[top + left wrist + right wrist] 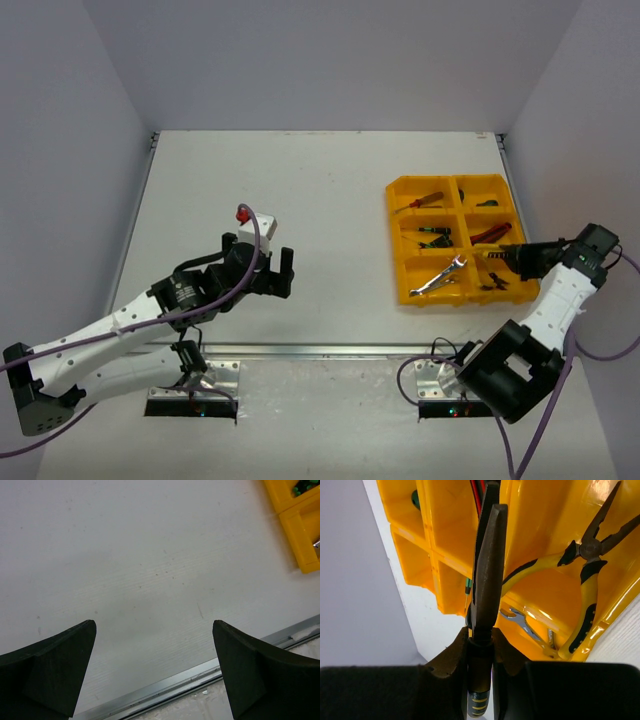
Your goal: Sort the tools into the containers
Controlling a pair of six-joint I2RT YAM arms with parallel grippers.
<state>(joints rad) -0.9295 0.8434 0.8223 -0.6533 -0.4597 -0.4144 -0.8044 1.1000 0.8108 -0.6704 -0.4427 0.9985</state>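
Most of the held pliers (pixel 489 570) is hidden from me on the right wrist view. The handles vanish between the right jaws, with only a black-and-yellow striped bit showing low down, and I can't tell whether the nose touches the tray (pixel 445 540) beyond. The right jaws are nearly closed, pinching those pliers just below the pivot. The nose is dark, matte metal, long and tapering, and points straight away from the jaws. Ahead and to the right of these jaws, yellow-handled pliers (pixel 585 580) lie on glossy yellow plastic with their nose parted. A silver wrench (pixel 517 620) sits just beside the nearer handle. Something red (pixel 479 495) is cut off by the top edge behind the held nose, and a green tip (pixel 468 586) peeks past a divider, too thin to name. The left jaws gape fully and hold nothing, their black wedge-shaped fingers (pixel 50 665) over faintly ribbed white desk (pixel 150 555). A corner of the tray shows far off to their upper right, and a metal edge rail (pixel 200 675) runs just below them.
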